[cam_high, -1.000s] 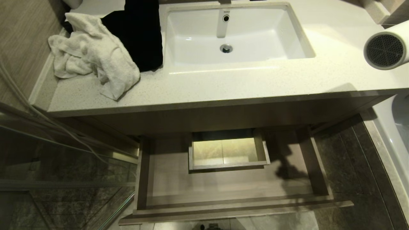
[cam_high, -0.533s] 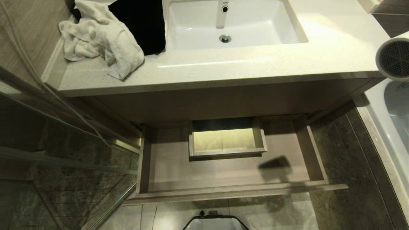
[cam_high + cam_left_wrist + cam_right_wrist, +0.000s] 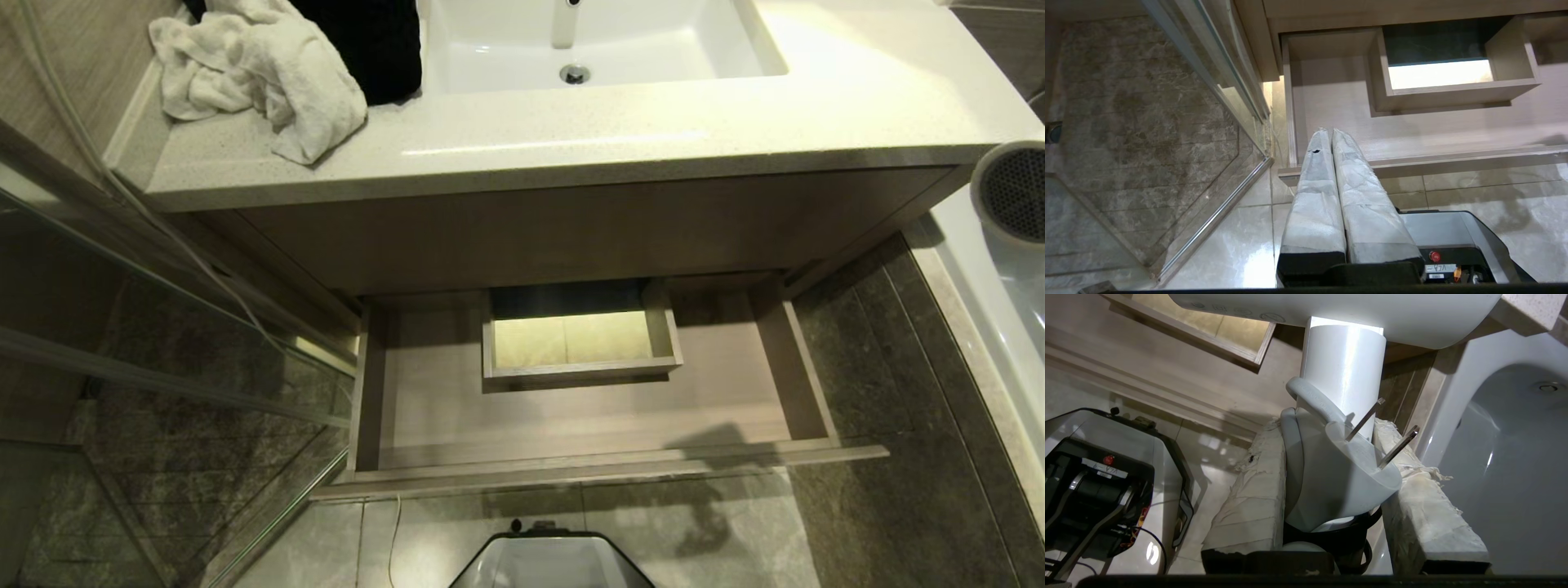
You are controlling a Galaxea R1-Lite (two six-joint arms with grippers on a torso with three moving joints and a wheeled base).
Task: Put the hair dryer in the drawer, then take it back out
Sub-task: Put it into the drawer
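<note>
I look down on a pale speckled stone vanity top point(image 3: 620, 131) with a white rectangular sink point(image 3: 604, 41) set in it, a crumpled white cloth towel point(image 3: 261, 73) lying on its left end beside something black. Below it the wide shallow light-wood drawer point(image 3: 588, 425) stands pulled out over grey marbled floor tiles point(image 3: 882, 523), its boxed cut-out at the back middle, its bottom bare. A white bathtub point(image 3: 1515, 457) lies to the right, a glass shower panel point(image 3: 163, 392) to the left. My right gripper point(image 3: 1331, 457) is out beyond the vanity's right end, its padded fingers pinching the handle of the small white hair dryer point(image 3: 1343, 375) with the bundled cord and plug between them; the grey grille end shows at the head view's right edge, outside the drawer. My left gripper point(image 3: 1329, 134) hangs above the drawer's left front corner, fingers pressed together, holding nothing.
</note>
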